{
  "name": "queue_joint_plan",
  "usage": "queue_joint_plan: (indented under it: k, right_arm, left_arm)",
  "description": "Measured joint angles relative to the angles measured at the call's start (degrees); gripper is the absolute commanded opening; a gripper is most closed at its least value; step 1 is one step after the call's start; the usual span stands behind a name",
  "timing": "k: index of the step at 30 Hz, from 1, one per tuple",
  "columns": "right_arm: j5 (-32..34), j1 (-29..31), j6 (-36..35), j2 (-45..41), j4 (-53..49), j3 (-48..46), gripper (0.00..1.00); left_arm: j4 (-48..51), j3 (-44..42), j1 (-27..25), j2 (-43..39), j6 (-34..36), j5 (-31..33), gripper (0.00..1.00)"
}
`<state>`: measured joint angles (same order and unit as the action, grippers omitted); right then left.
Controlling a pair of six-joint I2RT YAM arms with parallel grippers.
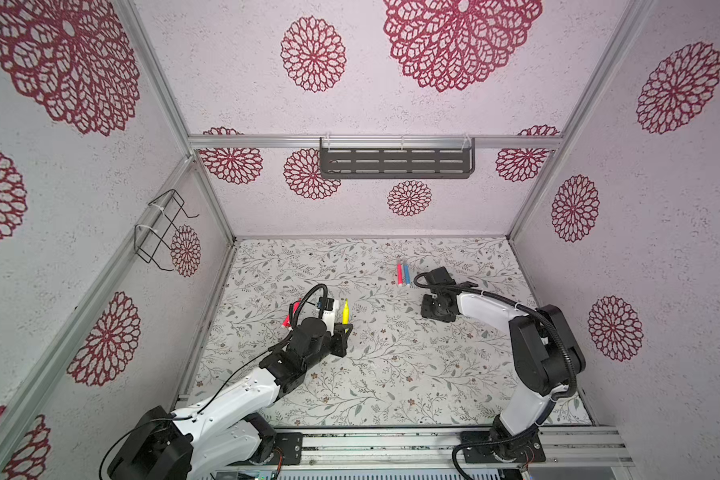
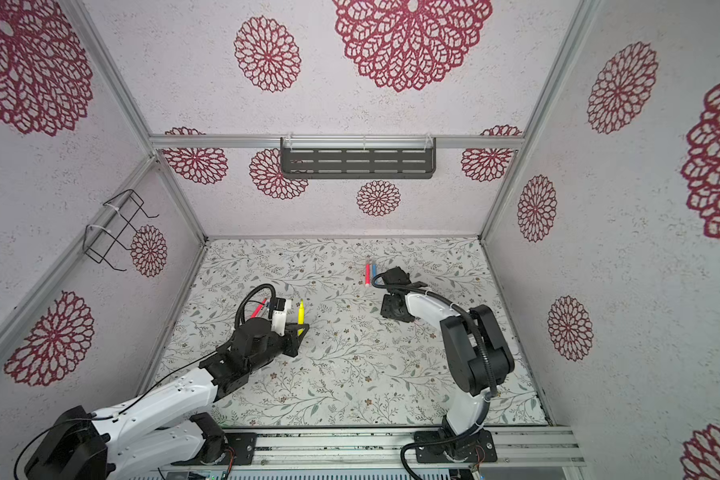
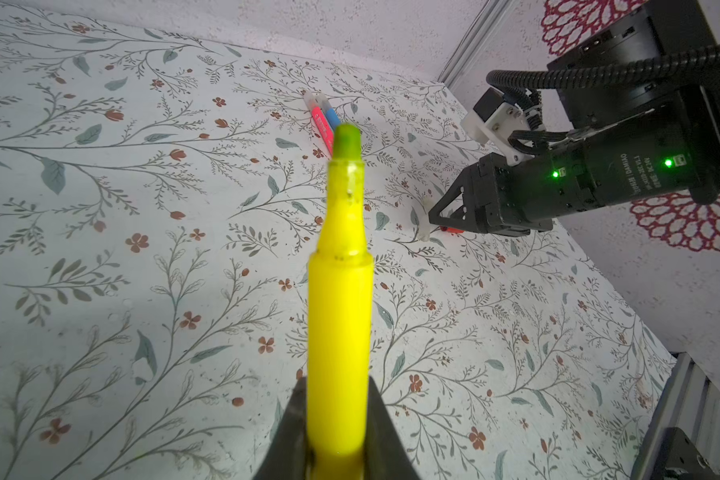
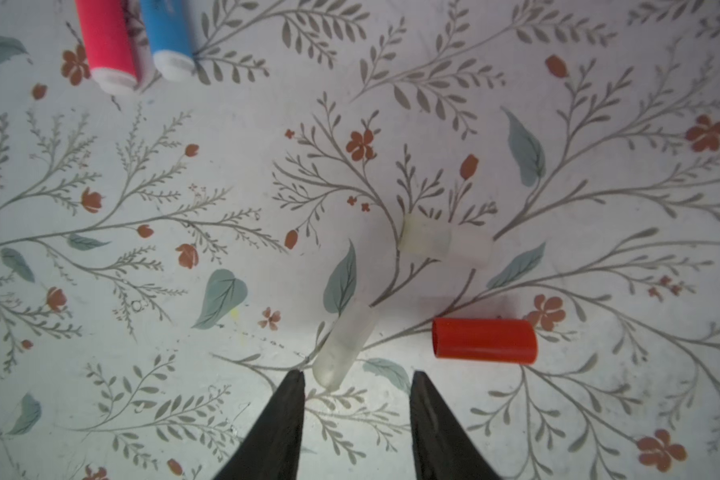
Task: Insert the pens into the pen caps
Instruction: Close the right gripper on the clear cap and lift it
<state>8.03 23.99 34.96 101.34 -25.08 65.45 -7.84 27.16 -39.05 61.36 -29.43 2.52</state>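
Yellow pen: a slim yellow plastic marker pen [image 3: 337, 316] with its greenish felt tip bare, held above the floral-patterned table [image 1: 391, 365].
Left gripper: the left gripper [image 3: 336, 390] has its jaws pinching the yellow pen's rear barrel, 1 dark finger on each side.
Yellow pen axis: crosswise to the left gripper's reach, tip leading away from it toward the far part of the table.
Right gripper: the right gripper [image 4: 357, 376] has its jaws spread and empty, low over the caps.
Nearest cap: a short, pale translucent tube cap [image 4: 346, 345] lies flat, 1 end just beside a fingertip. Its long axis runs slantwise to the gap between the jaws.
Other caps: a 2nd pale translucent cap [image 4: 445, 245] and a short red tube cap [image 4: 485, 340] lie flat nearby, apart from each other.
Open ends: I cannot tell which end of either pale cap is the mouth.
Capped pens: a pink marker pen [image 4: 107, 41] and a blue marker pen [image 4: 169, 37] lie side by side, well apart from the caps.
Handling, judged: the caps look light, stiff, smooth and likely to roll or skid, so they should be pinched across the middle.
Grip, judged: holding the yellow pen at its rear leaves the tip free, but it may pivot under push.
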Motion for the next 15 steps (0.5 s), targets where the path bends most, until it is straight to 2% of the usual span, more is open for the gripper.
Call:
queue_joint_plan:
  k: [15]
  right_arm:
    - [0.81,0.0,2.25,5.49,-2.08,4.35,0.36]
  left_arm:
    - [0.0,-0.02,0.07,0.0,0.0,0.57,0.0]
